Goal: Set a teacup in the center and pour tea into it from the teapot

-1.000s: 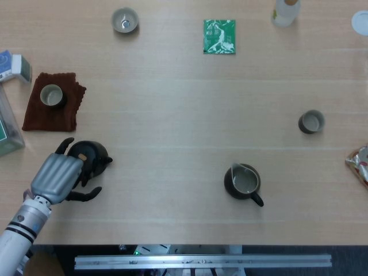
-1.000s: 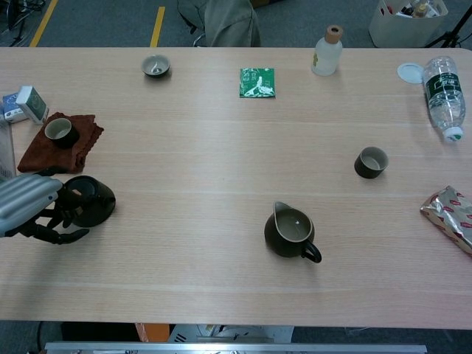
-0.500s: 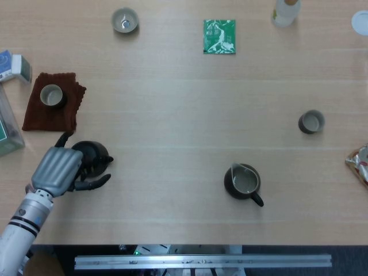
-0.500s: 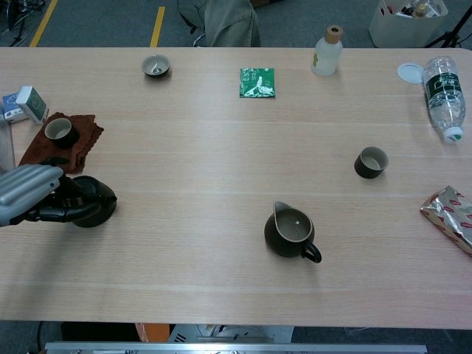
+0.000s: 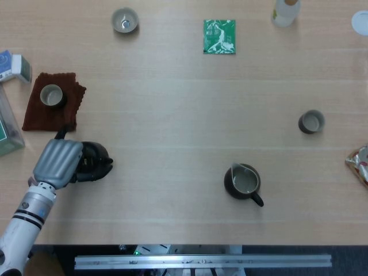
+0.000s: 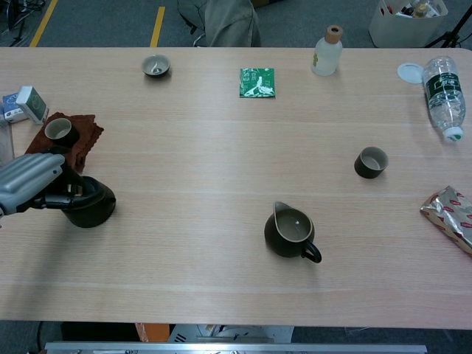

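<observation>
Green packet (image 6: 257,82) and small bottle (image 6: 326,51) at desk's far edge; water bottle (image 6: 443,97), foil bag (image 6: 450,217) at right edge; brown cloth (image 6: 83,136) at left edge.

Bare table (image 6: 199,169) lies between teapot (image 6: 90,206) and pitcher (image 6: 290,232).

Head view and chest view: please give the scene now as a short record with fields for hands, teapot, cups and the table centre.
left hand: curled around the black round teapot, which stands on the wooden table
right hand: not in view
cups: dark ceramic teacup at right; teacup on the brown cloth; grey cup at far edge
pitcher: dark pitcher with handle, upright
centre: no cup there yet
</observation>
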`<state>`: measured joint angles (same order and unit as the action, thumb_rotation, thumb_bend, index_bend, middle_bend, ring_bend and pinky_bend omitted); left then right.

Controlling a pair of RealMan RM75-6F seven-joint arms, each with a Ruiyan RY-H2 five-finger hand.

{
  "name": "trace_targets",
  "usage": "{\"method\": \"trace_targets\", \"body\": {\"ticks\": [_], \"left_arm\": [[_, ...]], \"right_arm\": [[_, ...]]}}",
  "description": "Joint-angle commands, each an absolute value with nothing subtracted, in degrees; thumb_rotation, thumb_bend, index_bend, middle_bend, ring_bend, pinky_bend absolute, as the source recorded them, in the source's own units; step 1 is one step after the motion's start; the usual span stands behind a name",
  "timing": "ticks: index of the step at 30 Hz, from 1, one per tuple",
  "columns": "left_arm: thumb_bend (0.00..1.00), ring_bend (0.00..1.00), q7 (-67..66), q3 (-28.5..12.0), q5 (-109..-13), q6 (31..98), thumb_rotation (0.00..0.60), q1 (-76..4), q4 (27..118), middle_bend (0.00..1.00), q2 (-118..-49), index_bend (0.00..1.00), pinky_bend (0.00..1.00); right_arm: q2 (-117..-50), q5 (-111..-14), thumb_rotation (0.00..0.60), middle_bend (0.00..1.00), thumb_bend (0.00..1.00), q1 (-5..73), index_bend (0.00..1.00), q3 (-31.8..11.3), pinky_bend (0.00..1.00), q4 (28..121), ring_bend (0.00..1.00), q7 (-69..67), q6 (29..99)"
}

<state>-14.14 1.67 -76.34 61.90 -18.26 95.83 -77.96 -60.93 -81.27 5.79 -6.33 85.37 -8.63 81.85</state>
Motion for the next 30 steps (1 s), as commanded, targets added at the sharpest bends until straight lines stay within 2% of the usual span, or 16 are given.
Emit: {"method": "trace_targets", "body": {"ticks": [1, 8, 18, 28, 30], "left_arm": [[0.16, 0.80, -14.42, 1.52, -76.55, 62.19, 0.102, -18.43, 96.02, 1.00, -77.92, 0.90, 0.07], [0.16, 0.85, -14.03, 0.41, -77.62, 64.68, 0.094, -18.44, 96.08, 1.00, -78.38, 0.94, 0.07], [0.16, 0.88, -15.27, -2.43, -76.23, 67.60, 0.194, -18.76, 97.42, 1.00, -78.52, 0.98, 0.08], [0.16, 0.90, -15.04, -5.08, -74.37, 70.87, 0.254, -18.54, 98.26, 1.00, -79.76, 1.00, 0.10], [0.17, 0.90, -15.13, -5.36, -74.16, 71.54, 0.288, -18.42, 98.09, 1.00, -80.13, 1.00, 0.11]], "right_arm": [[-60.94, -81.20, 0.600, 0.31, 0.11, 5.71, 0.32, -6.36, 0.25, 85.29, 0.17, -8.73, 81.93], [-61.17, -81.07, 0.600, 0.31, 0.11, 5.42, 0.32, -6.40, 0.25, 84.79, 0.17, -9.36, 82.15], [-61.26, -81.77, 0.600, 0.31, 0.11, 5.48, 0.32, -6.33, 0.25, 84.39, 0.17, -9.69, 82.28], [-61.13, -82.86, 0.600, 0.31, 0.11, 5.72, 0.32, -6.10, 0.25, 84.79, 0.17, -9.36, 82.47], [-61.10, -83.02, 0.600, 0.31, 0.11, 5.75, 0.32, -6.04, 0.25, 84.84, 0.17, -9.34, 82.48]]}}
